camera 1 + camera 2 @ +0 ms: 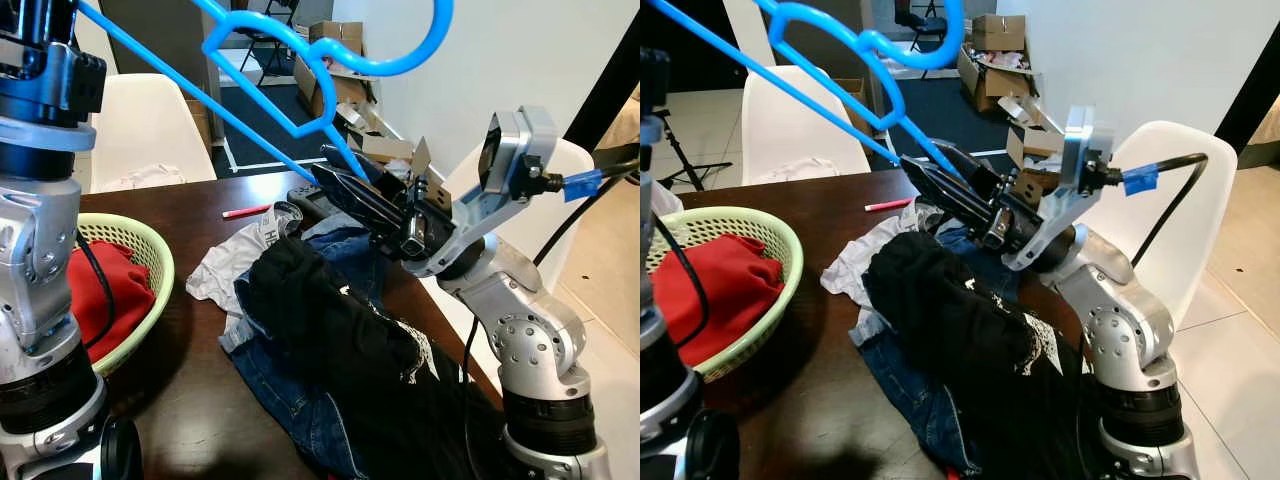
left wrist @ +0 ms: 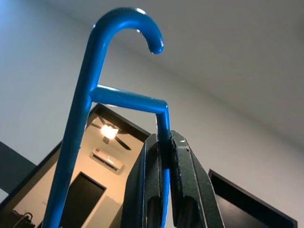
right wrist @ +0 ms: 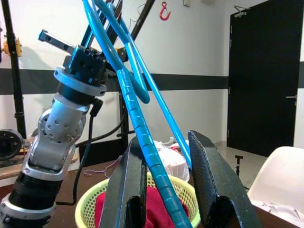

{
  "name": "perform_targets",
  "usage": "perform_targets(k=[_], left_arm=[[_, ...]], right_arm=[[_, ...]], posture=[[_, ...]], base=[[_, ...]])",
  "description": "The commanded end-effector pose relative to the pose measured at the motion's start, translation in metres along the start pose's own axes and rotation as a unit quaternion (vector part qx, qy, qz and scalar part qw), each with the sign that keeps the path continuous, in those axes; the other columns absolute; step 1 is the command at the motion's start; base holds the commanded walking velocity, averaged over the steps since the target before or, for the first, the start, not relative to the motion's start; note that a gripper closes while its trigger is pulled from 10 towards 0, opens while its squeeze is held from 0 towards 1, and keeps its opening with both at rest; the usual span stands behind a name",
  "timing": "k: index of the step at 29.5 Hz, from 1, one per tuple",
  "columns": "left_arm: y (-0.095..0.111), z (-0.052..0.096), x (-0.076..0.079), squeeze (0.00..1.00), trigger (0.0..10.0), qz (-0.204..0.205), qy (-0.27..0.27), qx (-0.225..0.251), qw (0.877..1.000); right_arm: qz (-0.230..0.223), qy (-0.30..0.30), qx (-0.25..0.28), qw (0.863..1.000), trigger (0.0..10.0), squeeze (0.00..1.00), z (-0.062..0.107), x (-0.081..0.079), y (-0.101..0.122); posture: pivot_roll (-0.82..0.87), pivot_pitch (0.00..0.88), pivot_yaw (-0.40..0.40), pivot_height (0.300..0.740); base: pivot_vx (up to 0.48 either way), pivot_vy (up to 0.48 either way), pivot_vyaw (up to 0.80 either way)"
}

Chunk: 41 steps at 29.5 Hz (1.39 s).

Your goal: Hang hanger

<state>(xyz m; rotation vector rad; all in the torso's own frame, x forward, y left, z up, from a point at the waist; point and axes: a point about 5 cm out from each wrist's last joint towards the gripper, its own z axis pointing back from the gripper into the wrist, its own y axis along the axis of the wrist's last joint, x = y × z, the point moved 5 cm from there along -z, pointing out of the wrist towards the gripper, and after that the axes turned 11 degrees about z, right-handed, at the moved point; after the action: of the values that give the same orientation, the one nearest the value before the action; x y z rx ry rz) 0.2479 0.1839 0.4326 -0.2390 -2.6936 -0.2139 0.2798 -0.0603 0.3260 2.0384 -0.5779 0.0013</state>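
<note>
1 blue hanger (image 1: pixel 300 60), hook rightward, long axis sloping.

A dark brown wooden table (image 1: pixel 190 400) stands in a room with white walls (image 1: pixel 520 50) and a pale tiled floor (image 1: pixel 1230 330). White moulded chairs stand around it, one at the far side (image 1: pixel 145 125) and one beside it to the right (image 1: pixel 1175 190). Opened cardboard boxes (image 1: pixel 990 45) are heaped against the far wall by a dark floor mat (image 1: pixel 265 115). The right wrist view shows a black door (image 3: pixel 263 76) and a black stripe (image 3: pixel 190 81) along the white wall; the left wrist view shows a lit ceiling fan lamp (image 2: pixel 109 131).
</note>
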Motion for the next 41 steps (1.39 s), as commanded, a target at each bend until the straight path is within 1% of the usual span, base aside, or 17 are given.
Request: perform_targets(k=[1,2,3,5,6,11,13,19,20,23,26,29,30,36,38,39,41], left_arm=[[-0.001,0.003,-0.005,0.00,0.0,-0.015,0.016,-0.004,1.000],[0.000,0.005,-0.008,0.00,0.0,-0.023,0.024,-0.006,0.999],[0.001,0.007,-0.012,0.16,3.7,-0.035,0.036,-0.009,0.999],[0.001,0.007,-0.012,0.16,3.7,-0.035,0.036,-0.009,0.999],[0.002,0.009,-0.015,1.00,10.0,-0.046,0.047,-0.014,0.998],[0.007,0.017,-0.022,1.00,10.0,-0.064,0.065,-0.021,0.996],[0.009,0.039,-0.041,1.00,10.0,-0.115,0.121,-0.059,0.984],[0.006,0.052,-0.047,1.00,10.0,-0.139,0.145,-0.093,0.975],[0.005,0.079,-0.054,1.00,10.0,-0.191,0.196,-0.154,0.949],[0.004,0.094,-0.053,1.00,10.0,-0.217,0.220,-0.190,0.932],[0.003,0.097,-0.049,1.00,10.0,-0.221,0.220,-0.198,0.929],[-0.008,0.098,-0.040,1.00,10.0,-0.217,0.206,-0.217,0.929],[-0.027,0.096,-0.035,1.00,10.0,-0.198,0.187,-0.234,0.933],[-0.052,0.099,-0.041,1.00,10.0,-0.168,0.184,-0.249,0.936],[-0.080,0.113,-0.065,1.00,10.0,-0.177,0.225,-0.287,0.914],[-0.080,0.113,-0.065,1.00,10.0,-0.177,0.225,-0.287,0.914],[-0.099,0.126,-0.079,1.00,10.0,-0.192,0.249,-0.323,0.893]], right_arm=[[0.003,0.004,0.002,1.000,0.0,0.00,0.000,-0.001,0.002],[0.004,0.004,0.001,1.000,0.0,0.00,0.001,-0.001,0.002],[0.003,0.003,0.000,1.000,0.0,0.00,0.001,-0.001,0.002],[0.003,0.003,0.000,1.000,0.0,0.00,0.001,-0.001,0.002],[0.003,0.002,-0.001,1.000,0.0,0.00,0.001,0.000,0.002],[0.003,-0.002,-0.009,1.000,0.0,0.00,0.004,0.000,0.000],[0.031,-0.035,-0.063,0.997,0.0,0.00,0.018,0.015,-0.013],[0.049,-0.056,-0.098,0.992,0.0,0.00,0.031,0.025,-0.020],[0.078,-0.105,-0.159,0.979,0.0,0.00,0.062,0.045,-0.025],[0.093,-0.140,-0.198,0.966,0.0,0.00,0.084,0.058,-0.026],[0.095,-0.154,-0.219,0.959,0.0,0.00,0.093,0.060,-0.028],[0.088,-0.159,-0.279,0.943,0.0,0.00,0.111,0.055,-0.042],[0.075,-0.148,-0.327,0.930,0.0,0.00,0.120,0.045,-0.056],[0.041,-0.126,-0.368,0.920,0.0,0.00,0.123,0.023,-0.077],[0.006,-0.100,-0.374,0.922,0.0,0.00,0.112,0.001,-0.094],[0.006,-0.100,-0.374,0.922,0.0,0.00,0.112,0.001,-0.094],[-0.008,-0.091,-0.377,0.922,0.0,0.00,0.107,-0.007,-0.103]], posture=[[0.09,0.050,-0.035,0.740],[0.09,0.050,-0.035,0.740],[0.09,0.050,-0.037,0.740],[0.09,0.050,-0.037,0.740],[0.09,0.051,-0.037,0.740],[0.09,0.052,-0.038,0.740],[0.09,0.051,-0.038,0.740],[0.09,0.054,-0.042,0.740],[0.09,0.061,-0.054,0.740],[0.09,0.063,-0.064,0.740],[0.09,0.064,-0.065,0.740],[0.09,0.064,-0.078,0.740],[0.09,0.064,-0.078,0.740],[0.07,0.053,-0.091,0.740],[0.07,0.049,-0.091,0.740],[0.07,0.049,-0.091,0.740],[0.07,0.049,-0.091,0.740]], base=[[0.000,0.000,0.00],[0.000,0.000,0.00],[0.000,0.000,0.00],[0.000,0.000,0.00],[0.000,0.000,0.00],[0.000,0.000,0.00],[0.000,0.000,0.00],[0.000,0.000,0.00],[0.000,0.000,0.00],[0.000,0.000,0.00],[0.000,0.000,0.00],[0.000,0.000,0.00],[0.000,0.000,0.00],[0.000,0.000,0.00],[0.000,0.000,0.00],[0.000,0.000,0.00],[0.000,0.000,0.00]])
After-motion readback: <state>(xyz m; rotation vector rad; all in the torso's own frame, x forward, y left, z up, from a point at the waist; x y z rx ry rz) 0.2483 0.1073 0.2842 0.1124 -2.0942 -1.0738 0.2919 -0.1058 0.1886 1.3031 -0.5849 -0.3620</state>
